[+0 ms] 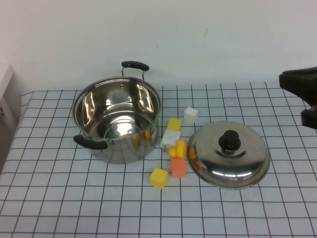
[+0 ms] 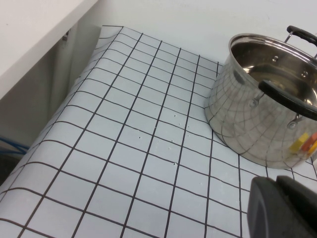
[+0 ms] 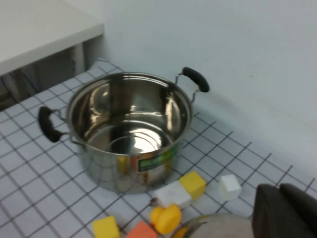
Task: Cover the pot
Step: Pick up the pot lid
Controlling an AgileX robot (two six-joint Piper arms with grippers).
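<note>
The large shiny steel pot point(image 1: 124, 148) with two black handles stands open and empty at the table's centre left; it also shows in the left wrist view point(image 2: 247, 124) and the right wrist view point(image 3: 124, 163). The domed steel lid point(image 1: 247, 161) with a black knob lies on the table to the pot's right, its edge low in the right wrist view point(image 3: 223, 229). My right gripper point(image 1: 303, 91) hovers at the far right, above and behind the lid, shut and empty point(image 3: 279, 191). My left gripper point(image 2: 276, 184) is shut and empty, low to the pot's left, outside the high view.
Small blocks lie between pot and lid: a white cube point(image 1: 190, 114), a yellow block point(image 1: 174, 124), a white block point(image 1: 170, 139), a yellow piece point(image 1: 178, 148), an orange block point(image 1: 178, 167) and a yellow cube point(image 1: 159, 178). The checked cloth point(image 1: 59, 198) ends at the left edge.
</note>
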